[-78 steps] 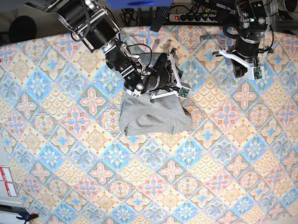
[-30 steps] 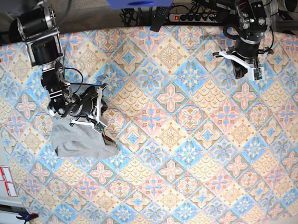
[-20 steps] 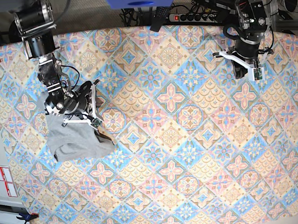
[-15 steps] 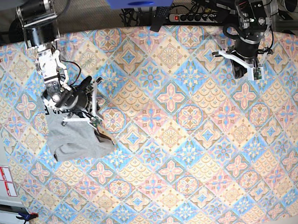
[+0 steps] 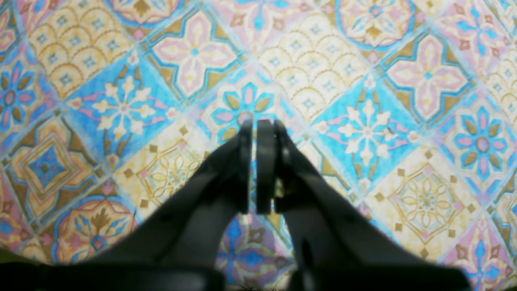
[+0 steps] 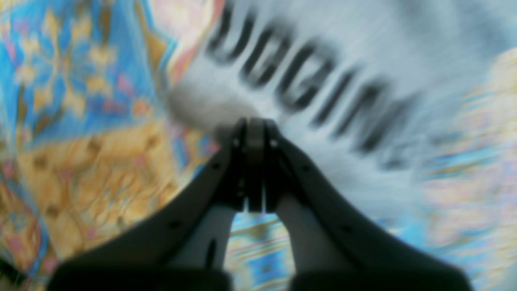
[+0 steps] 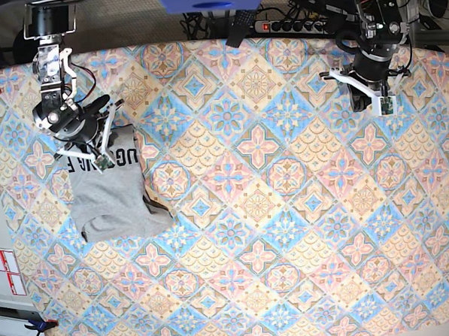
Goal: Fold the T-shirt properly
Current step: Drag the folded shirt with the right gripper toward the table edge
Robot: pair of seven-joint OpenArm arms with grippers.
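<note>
One T-shirt [image 7: 109, 196], grey, lies on the surface [image 7: 288, 232], and it is the only garment there; the right wrist view shows its dark lettering [image 6: 307, 85], blurred. One patterned cloth covers that surface from edge to edge. Two arms reach in from the far side, each with one gripper: the right gripper [image 7: 95, 137] over the shirt's upper end, the left gripper [image 7: 371, 85] well apart over bare cloth. Each gripper has two dark fingers [image 5: 264, 161], so four in all. Behind the far edge sits one power strip [image 7: 296, 25]. At the near left edge, two red-and-white labels [image 7: 5, 271] are stuck one above the other.
</note>
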